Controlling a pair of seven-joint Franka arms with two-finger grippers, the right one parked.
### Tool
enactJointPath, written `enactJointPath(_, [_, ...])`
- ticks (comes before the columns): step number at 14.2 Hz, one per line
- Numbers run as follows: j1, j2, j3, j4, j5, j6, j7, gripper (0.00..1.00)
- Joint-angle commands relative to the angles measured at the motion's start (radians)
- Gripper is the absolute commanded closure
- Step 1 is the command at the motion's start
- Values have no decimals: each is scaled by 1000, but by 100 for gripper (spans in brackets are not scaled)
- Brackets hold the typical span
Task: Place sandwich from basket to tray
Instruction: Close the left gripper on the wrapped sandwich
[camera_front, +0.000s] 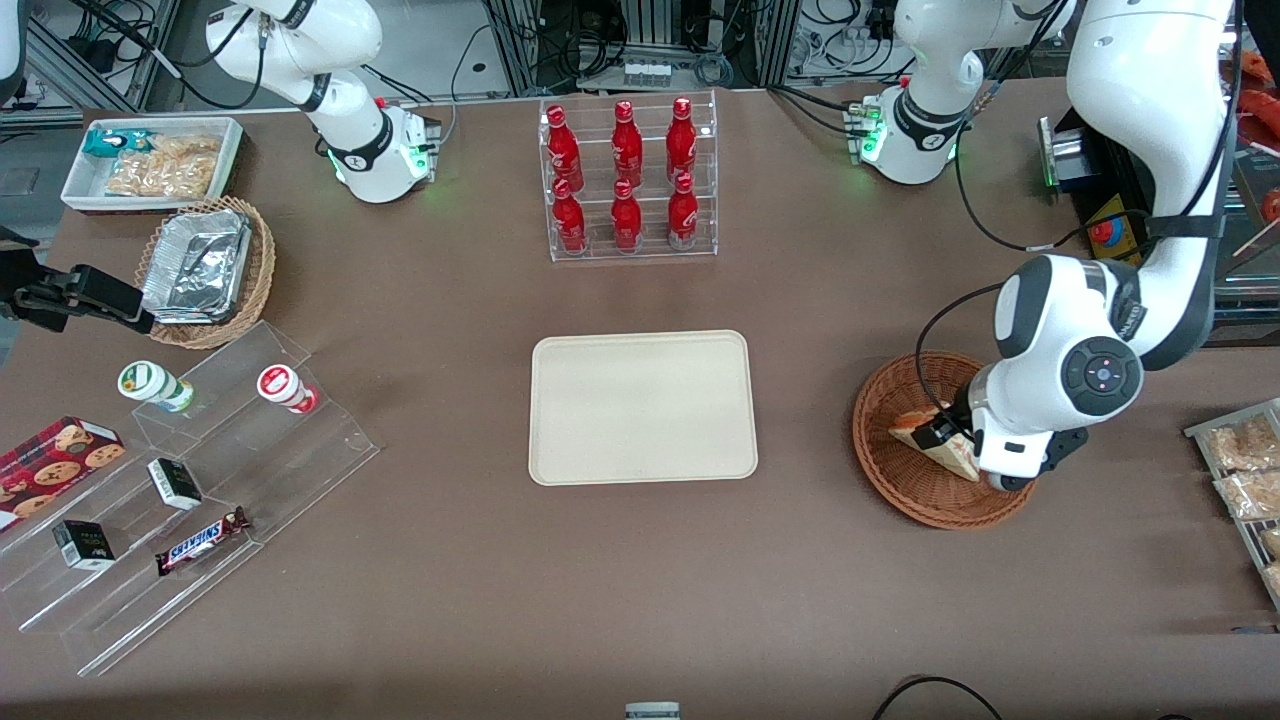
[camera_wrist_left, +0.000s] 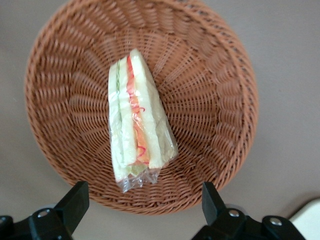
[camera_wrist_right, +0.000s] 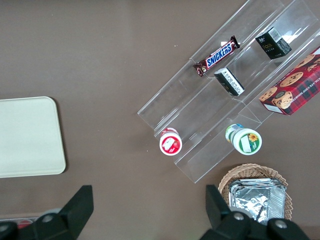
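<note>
The sandwich (camera_wrist_left: 134, 120), a plastic-wrapped wedge of pale bread with orange-red and green layers, lies in the middle of the reddish-brown wicker basket (camera_wrist_left: 215, 100). My gripper (camera_wrist_left: 142, 200) hovers open well above the basket's rim, its black fingers (camera_wrist_left: 75, 200) spread wider than the sandwich and touching nothing. In the front view the gripper (camera_front: 950, 432) hangs high over the basket (camera_front: 900, 490), with the sandwich (camera_front: 915, 428) partly hidden by the wrist. The beige tray (camera_front: 640, 405) lies bare at the table's middle, toward the parked arm from the basket.
A clear rack of red bottles (camera_front: 627, 175) stands farther from the front camera than the tray. At the parked arm's end are an acrylic step stand with snacks (camera_front: 200, 480), a tan basket with foil containers (camera_front: 205, 270) and a white bin (camera_front: 150, 160). Snack packs (camera_front: 1245, 470) lie at the working arm's end.
</note>
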Motion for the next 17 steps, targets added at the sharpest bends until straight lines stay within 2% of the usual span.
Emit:
enactJointPath(1, [4,-24,3,-62,-29,50,-114,0])
enactJointPath(5, [10,-19,23,-99,-30,56,-157,0])
enactJointPath(9, [13,-11,40,-183,-45,218,-215,0])
enactJointPath(14, [11,21,40,-188,-73,317,-326,0])
enactJointPath(15, [11,22,40,-185,-73,317,-331,21])
enactJointPath(16, [11,19,40,-186,-73,317,-331,54])
enactJointPath(17, [11,18,40,-183,-72,315,-322,76])
